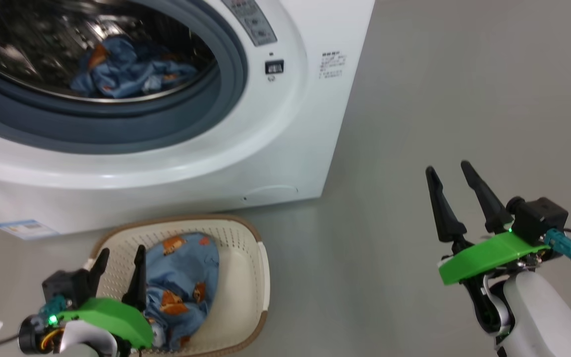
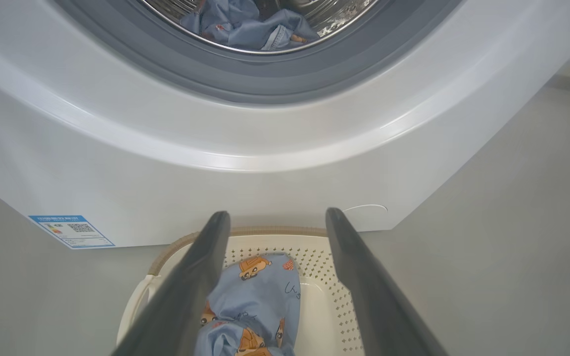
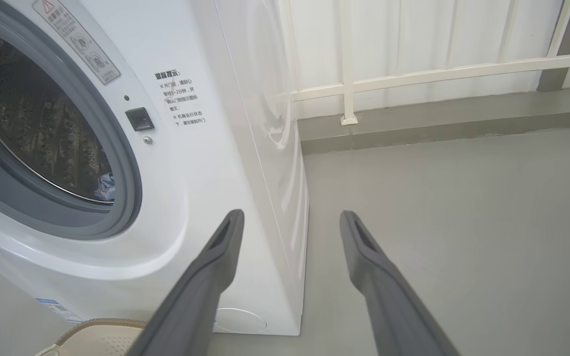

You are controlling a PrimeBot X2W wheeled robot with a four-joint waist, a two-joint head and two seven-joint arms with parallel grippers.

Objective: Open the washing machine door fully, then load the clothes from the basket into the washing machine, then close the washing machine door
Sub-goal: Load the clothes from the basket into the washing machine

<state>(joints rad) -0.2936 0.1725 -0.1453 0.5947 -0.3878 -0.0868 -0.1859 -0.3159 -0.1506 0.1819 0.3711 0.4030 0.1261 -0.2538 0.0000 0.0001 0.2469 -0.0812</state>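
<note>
The white washing machine (image 1: 275,144) stands at the upper left, its drum mouth uncovered; the washing machine door is out of view. Blue printed clothes (image 1: 127,69) lie in the steel drum. More of the clothes (image 1: 181,282) sit in the cream basket (image 1: 251,267) on the floor before the machine. My left gripper (image 1: 122,254) hovers open over the basket's left part, nothing between its fingers. In the left wrist view the open left gripper (image 2: 276,218) frames the clothes (image 2: 255,301) and the basket rim (image 2: 265,231). My right gripper (image 1: 448,168) hangs open and empty over bare floor, right of the machine (image 3: 206,173).
Grey floor (image 1: 439,99) spreads out to the machine's right. A white railing (image 3: 413,74) on a raised kerb runs behind it. A blue label sticker (image 2: 71,231) marks the machine's lower front corner beside the basket.
</note>
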